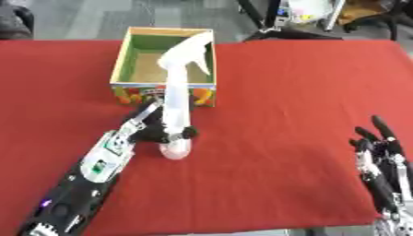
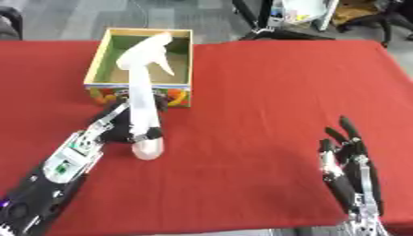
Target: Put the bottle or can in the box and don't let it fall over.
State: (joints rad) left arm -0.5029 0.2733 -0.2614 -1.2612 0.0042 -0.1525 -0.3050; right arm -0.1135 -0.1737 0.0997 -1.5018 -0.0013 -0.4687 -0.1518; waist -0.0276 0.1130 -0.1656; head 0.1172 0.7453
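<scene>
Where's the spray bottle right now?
Left of centre in both views, the spray bottle stands on the red table just before the box, gripped by the left hand.

Two head cameras, set side by side, look steeply down and forward over a red bench [image 1: 290, 115]. An open box [image 1: 165, 62] sits left of centre in both views. The right eye view shows the box shifted further left. Beyond the box, both views share a strip of grey floor.
</scene>
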